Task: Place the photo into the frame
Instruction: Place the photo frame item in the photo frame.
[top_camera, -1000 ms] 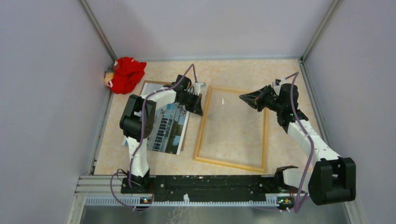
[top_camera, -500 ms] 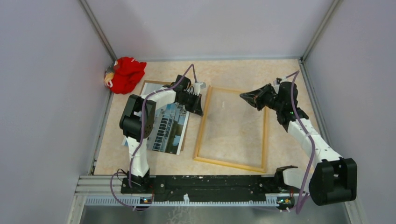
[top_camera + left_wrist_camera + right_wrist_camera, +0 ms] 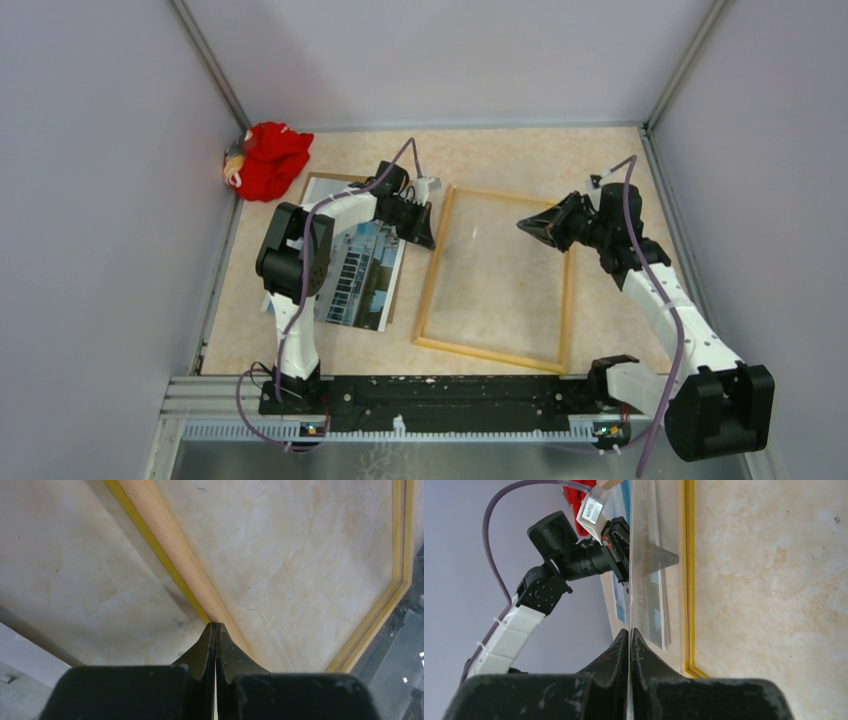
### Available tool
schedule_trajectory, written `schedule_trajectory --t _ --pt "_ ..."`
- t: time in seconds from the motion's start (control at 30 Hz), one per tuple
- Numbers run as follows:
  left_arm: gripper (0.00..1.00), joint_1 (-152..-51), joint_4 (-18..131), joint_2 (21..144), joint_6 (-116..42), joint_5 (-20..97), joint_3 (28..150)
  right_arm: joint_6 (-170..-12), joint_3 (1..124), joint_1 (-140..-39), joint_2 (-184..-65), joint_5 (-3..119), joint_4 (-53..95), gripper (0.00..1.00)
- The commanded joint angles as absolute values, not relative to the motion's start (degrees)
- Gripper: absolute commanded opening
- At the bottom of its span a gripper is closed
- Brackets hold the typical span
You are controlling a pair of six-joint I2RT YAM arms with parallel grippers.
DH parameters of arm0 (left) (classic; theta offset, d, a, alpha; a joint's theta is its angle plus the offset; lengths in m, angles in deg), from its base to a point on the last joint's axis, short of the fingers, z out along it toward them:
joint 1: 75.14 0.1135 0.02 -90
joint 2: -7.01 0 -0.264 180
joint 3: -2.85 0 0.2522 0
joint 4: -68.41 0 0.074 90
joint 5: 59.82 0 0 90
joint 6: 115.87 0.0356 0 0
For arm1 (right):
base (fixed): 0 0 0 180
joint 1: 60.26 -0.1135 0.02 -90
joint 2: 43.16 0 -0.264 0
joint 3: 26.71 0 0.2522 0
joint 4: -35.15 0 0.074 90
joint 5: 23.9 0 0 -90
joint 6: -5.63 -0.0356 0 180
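Touching frame: left end effector

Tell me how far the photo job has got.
Done: the frame lies back up. In hand: the right hand pinches a clear pane above it; the shut left hand touches its left rail. Left: the photo lies beside the frame, not yet in.
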State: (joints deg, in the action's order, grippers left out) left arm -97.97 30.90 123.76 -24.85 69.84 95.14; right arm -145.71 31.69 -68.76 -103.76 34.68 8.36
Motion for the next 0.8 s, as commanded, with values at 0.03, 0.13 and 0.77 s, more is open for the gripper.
schedule_trajectory --t 0.03,0.13,0.77 --pt "0.00 -98.4 26.7 125.1 -24.6 67.0 93.0 -141.4 33.9 -69.7 -103.4 31.2 3.7 0.00" --pt "0.00 -98.4 26.7 125.1 -24.5 66.8 92.9 -140.3 34.6 -69.5 -103.3 30.9 2.0 0.00" --pt "0.00 -98.4 26.7 125.5 -24.8 66.7 93.2 -134.1 38.6 -66.6 -102.5 26.3 -6.2 0.00"
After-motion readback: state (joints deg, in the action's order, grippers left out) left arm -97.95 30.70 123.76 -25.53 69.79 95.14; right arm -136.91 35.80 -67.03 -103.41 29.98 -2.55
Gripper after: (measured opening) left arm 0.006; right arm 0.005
